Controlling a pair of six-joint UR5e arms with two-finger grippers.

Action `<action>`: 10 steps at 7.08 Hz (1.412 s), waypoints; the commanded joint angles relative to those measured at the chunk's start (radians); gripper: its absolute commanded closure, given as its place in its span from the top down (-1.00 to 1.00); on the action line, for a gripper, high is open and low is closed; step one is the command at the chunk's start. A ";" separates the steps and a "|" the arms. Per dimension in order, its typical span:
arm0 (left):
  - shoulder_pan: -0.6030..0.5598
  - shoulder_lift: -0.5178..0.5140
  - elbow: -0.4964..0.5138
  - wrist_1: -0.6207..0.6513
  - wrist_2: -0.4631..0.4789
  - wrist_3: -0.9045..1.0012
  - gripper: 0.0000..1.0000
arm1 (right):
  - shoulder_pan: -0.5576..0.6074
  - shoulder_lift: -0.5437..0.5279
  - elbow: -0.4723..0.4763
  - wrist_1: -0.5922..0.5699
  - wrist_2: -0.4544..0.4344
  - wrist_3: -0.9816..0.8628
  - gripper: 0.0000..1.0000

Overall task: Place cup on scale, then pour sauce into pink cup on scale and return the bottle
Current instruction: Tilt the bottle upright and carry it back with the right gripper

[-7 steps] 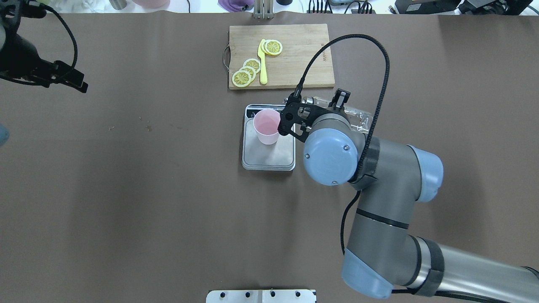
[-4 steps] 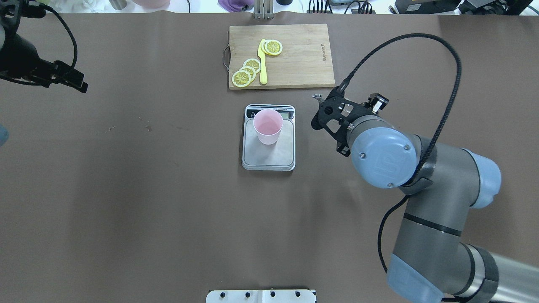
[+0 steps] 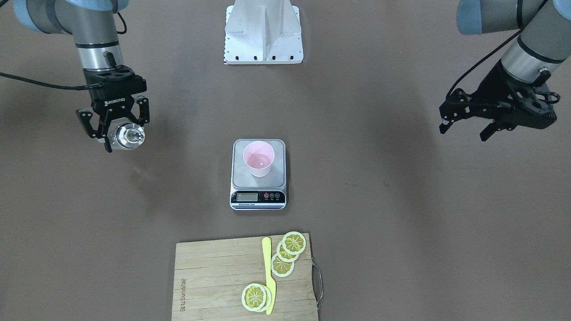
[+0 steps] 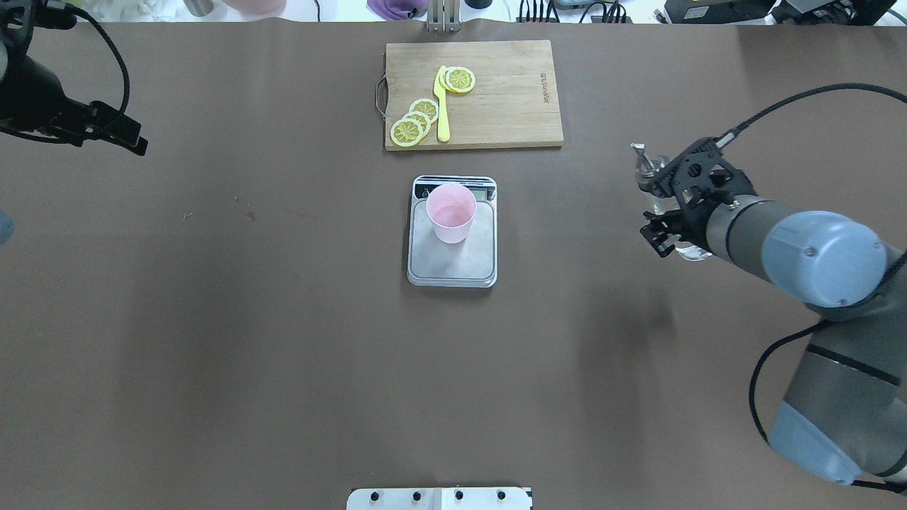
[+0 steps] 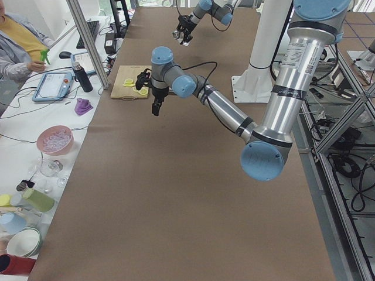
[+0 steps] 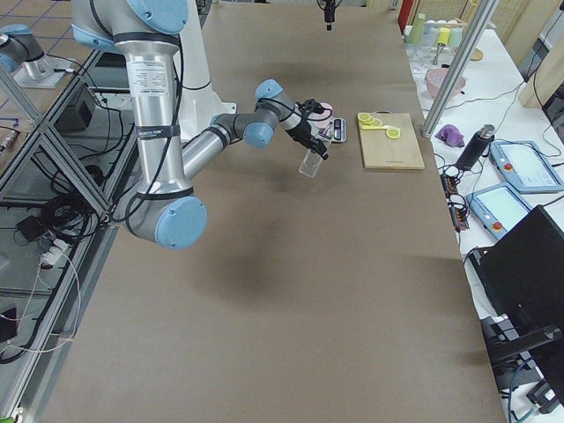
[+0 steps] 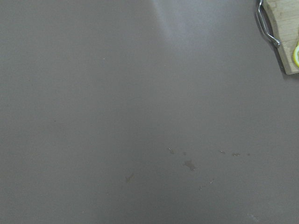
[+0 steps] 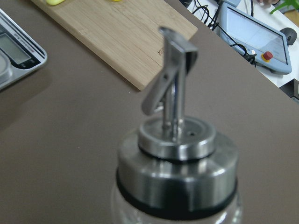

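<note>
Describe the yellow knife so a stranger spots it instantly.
On the brown table, find the rectangular wooden cutting board off the steel scale's display end. On it lies a slim yellow knife, the only long straight piece among round lemon slices.

Cup on scale, cutting board beyond, bottle well to robot's right.

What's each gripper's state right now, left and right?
Left gripper: open, holding nothing.
Right gripper: closed on the bottle.
</note>
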 commanded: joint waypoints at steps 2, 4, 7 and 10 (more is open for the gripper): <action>0.000 0.001 -0.008 0.002 0.000 0.000 0.94 | 0.119 -0.129 -0.222 0.562 0.131 0.093 -1.00; 0.000 0.001 -0.008 0.002 0.000 0.000 0.94 | 0.251 -0.129 -0.434 0.889 0.263 0.094 -1.00; 0.000 -0.001 -0.008 0.002 0.000 0.000 0.94 | 0.338 -0.129 -0.585 1.141 0.335 0.096 -1.00; 0.000 -0.002 -0.011 0.002 0.000 -0.011 0.94 | 0.348 -0.094 -0.775 1.407 0.322 0.136 -1.00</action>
